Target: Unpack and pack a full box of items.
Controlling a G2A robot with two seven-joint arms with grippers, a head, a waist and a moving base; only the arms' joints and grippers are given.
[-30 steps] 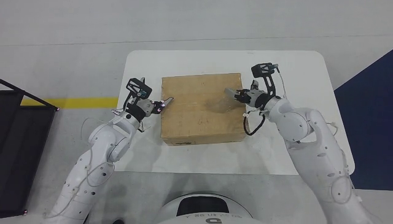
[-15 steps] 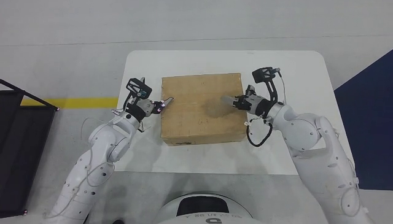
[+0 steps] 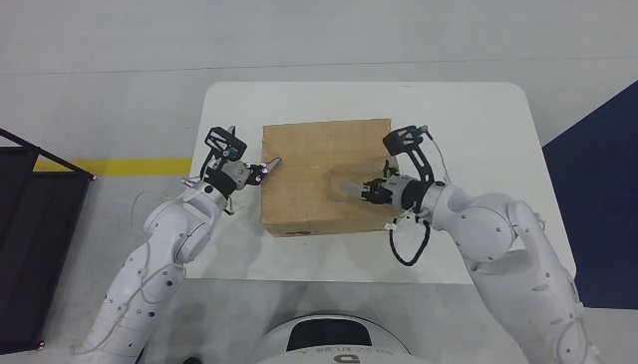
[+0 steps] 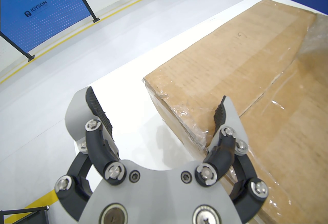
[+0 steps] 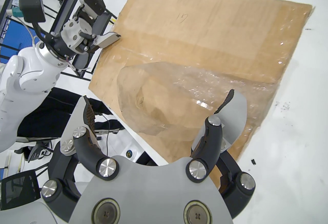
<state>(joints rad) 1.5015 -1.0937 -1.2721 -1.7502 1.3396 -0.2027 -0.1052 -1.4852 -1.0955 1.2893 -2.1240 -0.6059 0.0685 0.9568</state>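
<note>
A closed cardboard box (image 3: 324,170) stands in the middle of the white table (image 3: 478,125), its top seam covered with clear tape. My left gripper (image 3: 264,168) is open at the box's left edge; in the left wrist view (image 4: 156,96) one finger hangs over the taped edge and the other over the table. My right gripper (image 3: 356,188) is open above the right half of the box top. Between its fingers in the right wrist view (image 5: 160,104), a loose flap of clear tape (image 5: 151,96) bulges up off the cardboard. The left gripper (image 5: 111,39) also appears there.
The table has bare room to the right of the box and a narrower strip in front (image 3: 329,254). A black rack (image 3: 25,224) stands on the floor to the left, beside a yellow floor line (image 3: 120,167). A blue panel (image 3: 598,184) is at the right.
My right gripper has moved from the box's right edge inward and toward the front, over the top, with the tape flap rising off the cardboard. The left arm has kept still.
</note>
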